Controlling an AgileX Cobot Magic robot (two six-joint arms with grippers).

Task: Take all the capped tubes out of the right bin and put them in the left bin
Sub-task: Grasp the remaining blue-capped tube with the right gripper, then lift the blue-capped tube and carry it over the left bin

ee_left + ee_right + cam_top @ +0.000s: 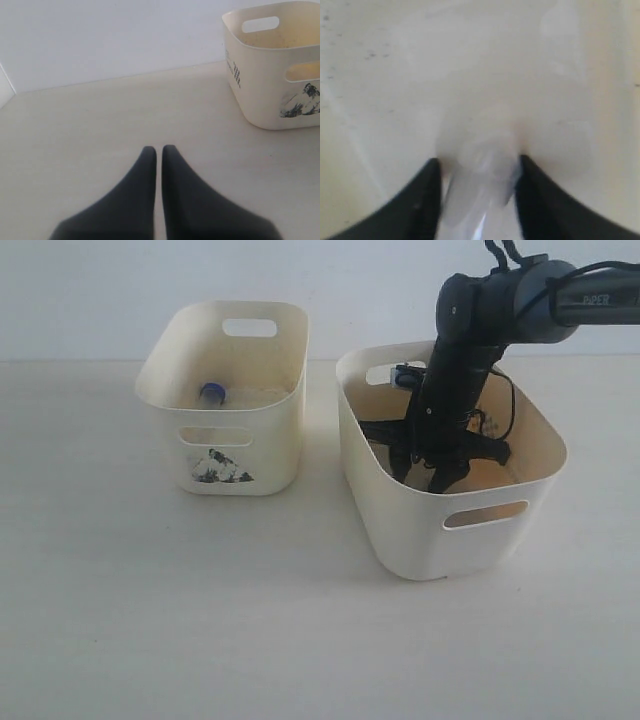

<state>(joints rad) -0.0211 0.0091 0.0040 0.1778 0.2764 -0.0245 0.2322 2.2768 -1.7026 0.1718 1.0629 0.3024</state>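
Observation:
The right bin (400,515) stands on the right, and my right gripper (440,476) reaches down inside it to the floor. In the right wrist view the right gripper (480,164) holds a clear tube (479,187) that fills the gap between its two fingers; the tube's cap is hidden. The left bin (262,450), with its dark picture, holds a blue-capped tube (211,392). My left gripper (159,150) is shut and empty over the bare table, with the left bin (260,95) some way off; this gripper is out of the exterior view.
The two bins stand side by side with a narrow gap between them. The right arm (520,305) comes in from the upper right over the right bin's far rim. A white wall (100,290) backs the table.

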